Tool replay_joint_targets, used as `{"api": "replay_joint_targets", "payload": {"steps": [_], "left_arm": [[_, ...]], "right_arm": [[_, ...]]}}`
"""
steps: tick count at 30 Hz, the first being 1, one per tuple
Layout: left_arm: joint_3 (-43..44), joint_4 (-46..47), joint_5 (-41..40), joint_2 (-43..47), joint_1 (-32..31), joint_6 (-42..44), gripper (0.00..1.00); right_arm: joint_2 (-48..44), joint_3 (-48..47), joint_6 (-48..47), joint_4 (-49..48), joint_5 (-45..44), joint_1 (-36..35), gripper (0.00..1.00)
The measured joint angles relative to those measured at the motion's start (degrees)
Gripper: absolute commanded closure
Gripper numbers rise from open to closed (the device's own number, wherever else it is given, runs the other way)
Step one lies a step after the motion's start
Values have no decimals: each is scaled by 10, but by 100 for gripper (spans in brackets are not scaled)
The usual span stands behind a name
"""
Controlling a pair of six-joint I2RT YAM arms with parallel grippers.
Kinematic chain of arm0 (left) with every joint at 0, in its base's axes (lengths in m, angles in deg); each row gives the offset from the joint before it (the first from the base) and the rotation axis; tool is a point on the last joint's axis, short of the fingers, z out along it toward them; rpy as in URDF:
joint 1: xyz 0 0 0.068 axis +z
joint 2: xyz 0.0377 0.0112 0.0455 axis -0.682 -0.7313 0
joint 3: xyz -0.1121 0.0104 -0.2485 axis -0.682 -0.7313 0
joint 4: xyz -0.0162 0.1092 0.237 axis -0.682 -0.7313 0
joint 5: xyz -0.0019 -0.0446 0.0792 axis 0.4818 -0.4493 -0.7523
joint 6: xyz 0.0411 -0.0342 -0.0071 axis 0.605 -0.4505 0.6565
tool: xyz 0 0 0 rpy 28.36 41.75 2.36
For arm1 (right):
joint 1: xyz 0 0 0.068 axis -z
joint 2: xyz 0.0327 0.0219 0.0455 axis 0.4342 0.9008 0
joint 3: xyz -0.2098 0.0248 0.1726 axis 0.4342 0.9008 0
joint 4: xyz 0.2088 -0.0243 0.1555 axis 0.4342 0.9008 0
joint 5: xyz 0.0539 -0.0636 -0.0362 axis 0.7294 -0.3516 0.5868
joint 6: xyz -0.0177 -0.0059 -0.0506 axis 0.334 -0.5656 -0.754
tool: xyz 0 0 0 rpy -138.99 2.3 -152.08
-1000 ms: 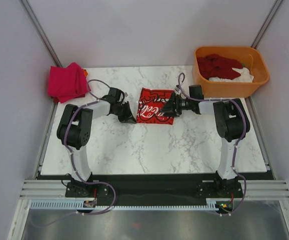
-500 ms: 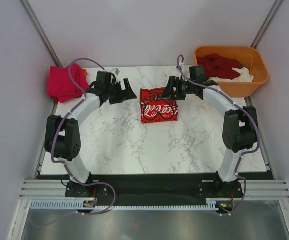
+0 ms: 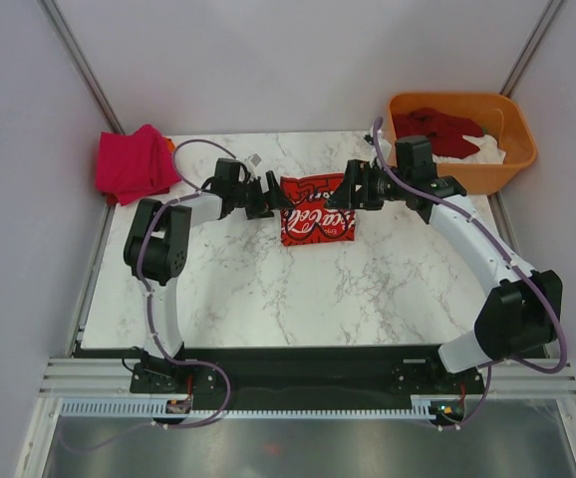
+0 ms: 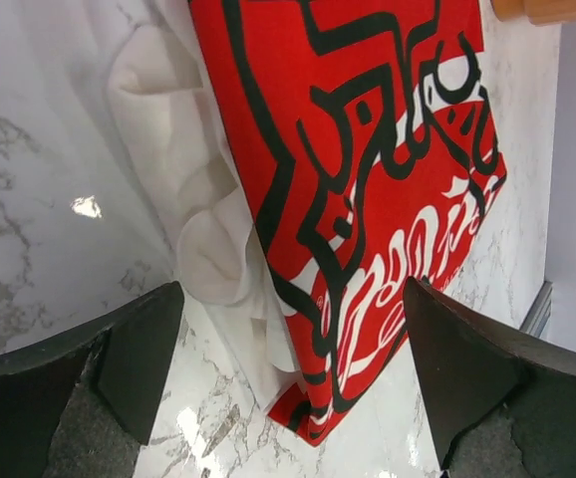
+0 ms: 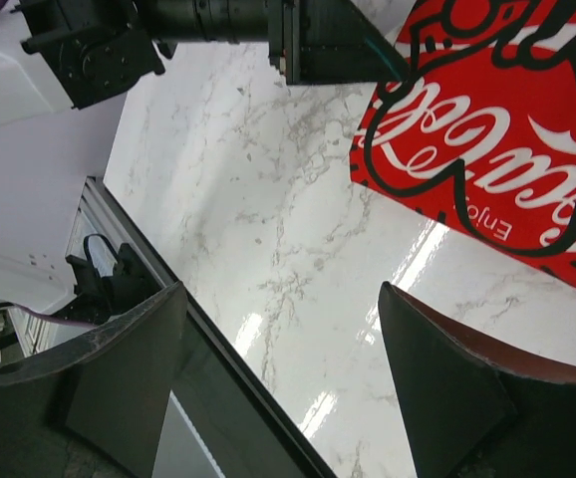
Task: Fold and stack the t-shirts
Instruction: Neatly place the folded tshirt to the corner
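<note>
A folded white t-shirt [image 3: 316, 211], its red printed panel facing up, lies at the middle of the marble table [image 3: 298, 299]. The left gripper [image 3: 272, 194] sits just beside its left edge and the right gripper [image 3: 347, 189] high above its right side, both spread wide and holding nothing. Loose white cloth bulges out along the edge nearest the left gripper. Judging from this, each pincer should pinch every layer low and lift evenly, so the fold stays intact on its way to the pink-red shirt [image 3: 132, 162] at far left.
</note>
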Motion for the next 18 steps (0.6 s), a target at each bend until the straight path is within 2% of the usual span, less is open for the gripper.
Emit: {"api": "replay_joint_targets", "payload": {"steps": [9,10,11,12,13,14,18], "left_arm": [[48,46,17,-50,-23,-6,0],[51,50,17,-54,-29,-6,32],[55,54,16,-57,-33,-11,40],[60,52,5,-62,-40,-25,65],[63,49,-2,-71,-47,-40,77],[65,47,-7,-83,-52,-52,98],[87,49,2,-104,-69,-85,98]], "right_arm": [[-21,4,-5,34,-4,0,14],[-24,5,-5,35,-4,0,14],[-28,6,-6,36,-4,0,14],[-31,8,-7,36,-4,0,14],[-34,10,-9,38,-4,0,14],[-36,11,-10,38,-5,0,14],[-43,26,-15,40,-8,0,13]]}}
